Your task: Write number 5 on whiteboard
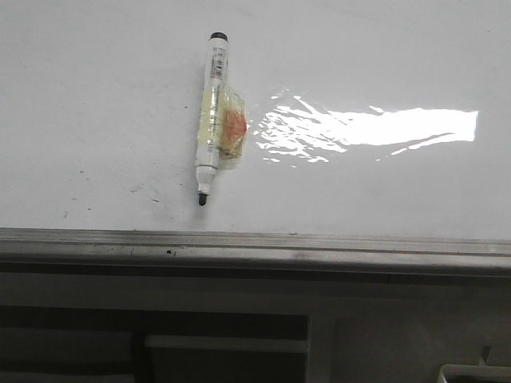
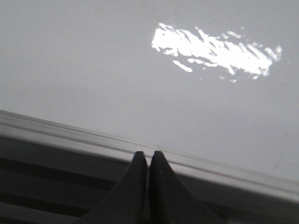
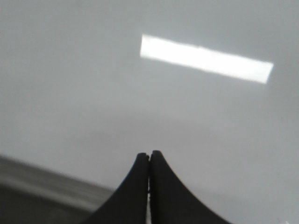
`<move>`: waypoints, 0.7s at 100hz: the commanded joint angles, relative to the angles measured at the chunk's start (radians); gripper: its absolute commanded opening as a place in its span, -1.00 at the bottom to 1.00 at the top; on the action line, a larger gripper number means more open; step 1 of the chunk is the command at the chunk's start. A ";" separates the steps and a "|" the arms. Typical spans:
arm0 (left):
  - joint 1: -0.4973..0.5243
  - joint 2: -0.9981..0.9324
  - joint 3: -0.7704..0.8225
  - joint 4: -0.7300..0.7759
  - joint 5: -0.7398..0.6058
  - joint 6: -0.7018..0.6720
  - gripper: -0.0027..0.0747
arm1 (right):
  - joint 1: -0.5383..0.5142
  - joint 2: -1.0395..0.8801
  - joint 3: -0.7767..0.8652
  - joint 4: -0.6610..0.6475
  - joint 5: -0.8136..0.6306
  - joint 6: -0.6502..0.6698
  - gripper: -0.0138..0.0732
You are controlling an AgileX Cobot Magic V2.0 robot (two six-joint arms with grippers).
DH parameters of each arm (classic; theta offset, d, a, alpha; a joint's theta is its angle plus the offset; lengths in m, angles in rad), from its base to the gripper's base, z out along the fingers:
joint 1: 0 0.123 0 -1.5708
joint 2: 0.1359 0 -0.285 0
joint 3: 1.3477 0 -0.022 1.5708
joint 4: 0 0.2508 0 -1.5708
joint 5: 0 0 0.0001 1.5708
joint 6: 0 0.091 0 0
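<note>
Though over whiteboard (image 2: 93, 84), both end effectors closed, empty.

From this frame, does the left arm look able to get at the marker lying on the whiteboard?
Probably yes. The marker lies on the whiteboard, uncapped, with clear tape holding an orange bit stuck over its middle. The left end effector is shut and empty near the board's grey edge strip; it must open first.

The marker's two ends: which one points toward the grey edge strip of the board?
The bare black tip points toward the edge strip. The other end, with the black cap, points away, up the whiteboard.
</note>
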 commanded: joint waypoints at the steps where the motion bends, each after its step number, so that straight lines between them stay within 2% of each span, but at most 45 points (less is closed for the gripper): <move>1: 0.003 -0.027 0.023 -0.180 -0.100 -0.013 -0.98 | -0.007 -0.016 0.021 0.179 -0.251 0.003 -0.78; 9: 0.003 -0.027 0.023 -0.243 -0.165 -0.013 -0.98 | -0.007 -0.016 0.021 0.325 -0.334 0.003 -0.78; 18: 0.003 -0.027 0.023 -0.315 -0.238 -0.013 -0.98 | -0.007 -0.016 0.021 0.411 -0.307 0.003 -0.78; 36: 0.003 -0.027 0.022 -0.519 -0.291 -0.013 -0.98 | -0.007 -0.016 0.004 0.478 -0.277 0.003 -0.78; 52: -0.001 -0.023 -0.029 -0.457 -0.259 -0.005 -0.98 | -0.007 -0.007 -0.094 0.489 -0.181 0.003 -0.78; 70: -0.001 0.078 -0.204 -0.284 -0.081 0.090 -0.98 | -0.007 0.077 -0.261 0.463 0.019 -0.027 -0.78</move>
